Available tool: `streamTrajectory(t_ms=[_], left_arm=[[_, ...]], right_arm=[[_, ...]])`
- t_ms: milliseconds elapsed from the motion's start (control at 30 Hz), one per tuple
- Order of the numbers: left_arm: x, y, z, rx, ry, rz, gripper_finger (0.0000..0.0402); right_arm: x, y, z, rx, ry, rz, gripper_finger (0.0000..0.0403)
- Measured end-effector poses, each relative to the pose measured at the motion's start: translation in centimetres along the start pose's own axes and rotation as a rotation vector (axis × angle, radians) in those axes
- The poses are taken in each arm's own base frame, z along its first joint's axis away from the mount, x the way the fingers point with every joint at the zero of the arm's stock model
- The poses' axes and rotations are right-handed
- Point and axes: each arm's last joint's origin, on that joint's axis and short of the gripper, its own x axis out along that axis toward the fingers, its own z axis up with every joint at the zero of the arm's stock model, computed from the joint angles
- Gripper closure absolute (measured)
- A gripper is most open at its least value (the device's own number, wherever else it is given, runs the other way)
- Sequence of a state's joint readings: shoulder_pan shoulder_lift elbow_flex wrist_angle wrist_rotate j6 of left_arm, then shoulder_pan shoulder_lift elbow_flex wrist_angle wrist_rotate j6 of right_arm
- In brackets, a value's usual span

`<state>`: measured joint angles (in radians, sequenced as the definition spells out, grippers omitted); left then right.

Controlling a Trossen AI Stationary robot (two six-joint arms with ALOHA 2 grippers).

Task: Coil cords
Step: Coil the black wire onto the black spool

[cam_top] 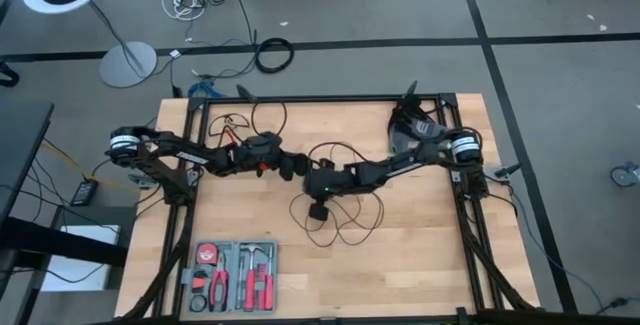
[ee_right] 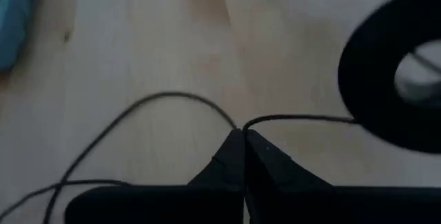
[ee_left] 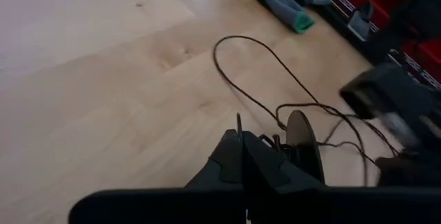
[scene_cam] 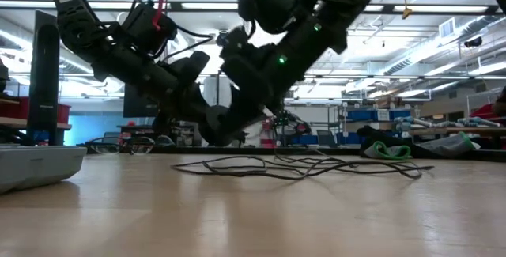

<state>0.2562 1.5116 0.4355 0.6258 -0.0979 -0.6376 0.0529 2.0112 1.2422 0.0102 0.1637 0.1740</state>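
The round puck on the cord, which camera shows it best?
The left wrist view: the puck stands edge-on, sharp, just past the left end effector. The right wrist view shows it blurred at the frame edge; the high and low views don't show it clearly.

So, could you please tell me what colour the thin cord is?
Black; the cord shows best in the right wrist view.

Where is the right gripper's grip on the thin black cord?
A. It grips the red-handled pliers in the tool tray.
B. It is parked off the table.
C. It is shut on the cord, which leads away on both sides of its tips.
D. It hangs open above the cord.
C: in the right wrist view the right gripper is pinched shut on the cord, which leads away on both sides of its tips.
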Motion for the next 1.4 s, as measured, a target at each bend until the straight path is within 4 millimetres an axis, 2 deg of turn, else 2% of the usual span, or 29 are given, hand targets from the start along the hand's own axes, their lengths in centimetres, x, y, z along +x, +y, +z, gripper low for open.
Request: streamTrajectory(t_ms=[200, 367, 567, 667, 800, 1100, 1400], left_arm=[[0.0, 0.2, -0.2, 0.004, 0.009, 0.038, 0.0401], [0.0, 0.3, -0.4, 0.008, 0.038, 0.044, 0.0401], [0.0, 0.3, -0.5, 0.015, 0.057, 0.037, 0.0401], [0.0, 0.3, -0.6, 0.021, 0.062, 0.035, 0.0401], [0.0, 0.3, -0.6, 0.034, 0.064, 0.036, 0.0401], [-0.1, 0.6, -0.9, 0.036, 0.098, 0.057, 0.0401], [-0.1, 0.5, -1.0, 0.031, 0.124, 0.034, 0.0401]], right_arm=[[0.3, -1.6, 2.7, -0.039, -0.066, -0.015, 0.0403], [0.1, -3.8, 4.5, -0.031, -0.073, -0.009, 0.0403], [0.2, -5.7, 4.5, 0.025, -0.047, 0.021, 0.0403], [0.2, -5.7, 4.1, 0.042, -0.008, 0.049, 0.0403], [0.2, -5.2, 3.9, 0.003, 0.004, -0.021, 0.0403], [0.1, -5.1, 5.2, -0.029, -0.129, 0.029, 0.0403], [0.2, -7.4, 4.9, -0.004, -0.082, -0.066, 0.0403]])
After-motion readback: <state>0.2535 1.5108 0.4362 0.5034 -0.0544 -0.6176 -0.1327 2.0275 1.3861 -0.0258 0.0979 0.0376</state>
